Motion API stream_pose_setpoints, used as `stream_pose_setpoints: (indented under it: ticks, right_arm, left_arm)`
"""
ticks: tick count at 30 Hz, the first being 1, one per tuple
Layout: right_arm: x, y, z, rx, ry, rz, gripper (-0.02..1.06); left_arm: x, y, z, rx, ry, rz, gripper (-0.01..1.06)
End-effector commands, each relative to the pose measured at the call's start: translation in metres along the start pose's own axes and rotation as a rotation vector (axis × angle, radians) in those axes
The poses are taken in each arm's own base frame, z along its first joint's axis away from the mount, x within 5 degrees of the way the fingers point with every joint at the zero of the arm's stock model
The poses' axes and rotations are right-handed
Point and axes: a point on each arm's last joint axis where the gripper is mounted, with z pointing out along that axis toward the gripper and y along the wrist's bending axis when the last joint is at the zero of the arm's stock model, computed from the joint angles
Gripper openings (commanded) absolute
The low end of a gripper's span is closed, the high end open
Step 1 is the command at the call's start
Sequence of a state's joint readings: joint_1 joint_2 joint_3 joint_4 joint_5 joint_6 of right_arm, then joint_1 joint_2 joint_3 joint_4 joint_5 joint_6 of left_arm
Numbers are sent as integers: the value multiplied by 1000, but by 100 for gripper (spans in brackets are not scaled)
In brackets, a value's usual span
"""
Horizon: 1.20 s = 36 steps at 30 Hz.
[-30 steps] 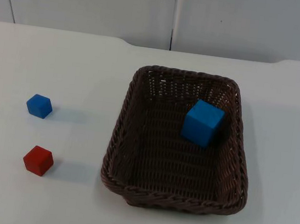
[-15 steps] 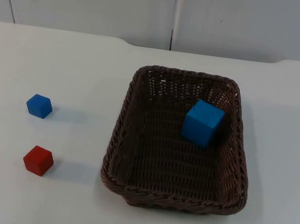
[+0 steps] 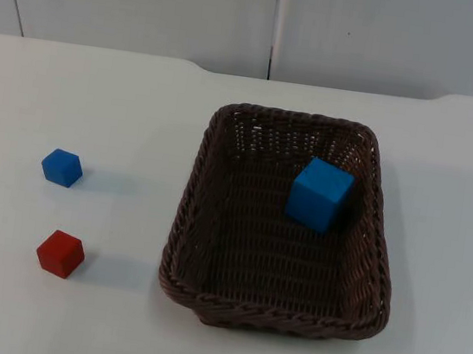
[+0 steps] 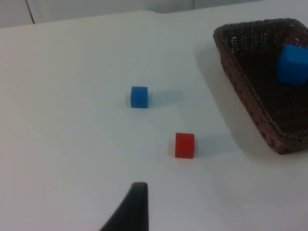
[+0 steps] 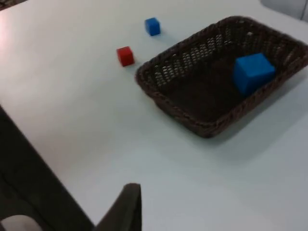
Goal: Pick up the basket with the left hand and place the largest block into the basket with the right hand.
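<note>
Top view looking down and forward, both wrist views oblique from farther back, all 3 sharing basket (image 3: 281,235), small blocks

One black fingertip (image 4: 132,207) of the left gripper was visible, smooth, matte and tapering to a blunt rounded end. The right gripper's fingertip (image 5: 126,208) looked dark grey-black, similarly curved.

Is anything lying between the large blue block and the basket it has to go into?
No. The large blue block already lies inside the basket, toward its far right part, so nothing separates them. The small blue block and the red block sit on the table well to the basket's left.
</note>
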<state>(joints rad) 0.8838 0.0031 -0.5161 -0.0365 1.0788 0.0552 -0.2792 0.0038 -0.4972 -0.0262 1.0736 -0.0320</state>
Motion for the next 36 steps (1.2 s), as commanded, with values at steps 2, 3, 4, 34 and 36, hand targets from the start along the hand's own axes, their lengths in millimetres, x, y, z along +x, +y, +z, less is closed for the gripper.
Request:
stream_pose_setpoints:
  ticks: [2, 3, 4, 34, 36]
  right_arm:
    - [1, 2, 0, -16, 0, 16, 105]
    - [1, 2, 0, -16, 0, 16, 105]
    - [1, 2, 0, -16, 0, 16, 105]
    - [0, -2, 0, 21, -2, -19, 105]
    - [0, -2, 0, 21, -2, -15, 105]
  left_arm:
    - [1, -1, 1, 9, 0, -5, 105]
    - [1, -1, 1, 9, 0, -5, 105]
    - [1, -1, 1, 9, 0, -5, 105]
    - [1, -1, 1, 9, 0, -5, 105]
    - [1, -1, 1, 9, 0, -5, 105]
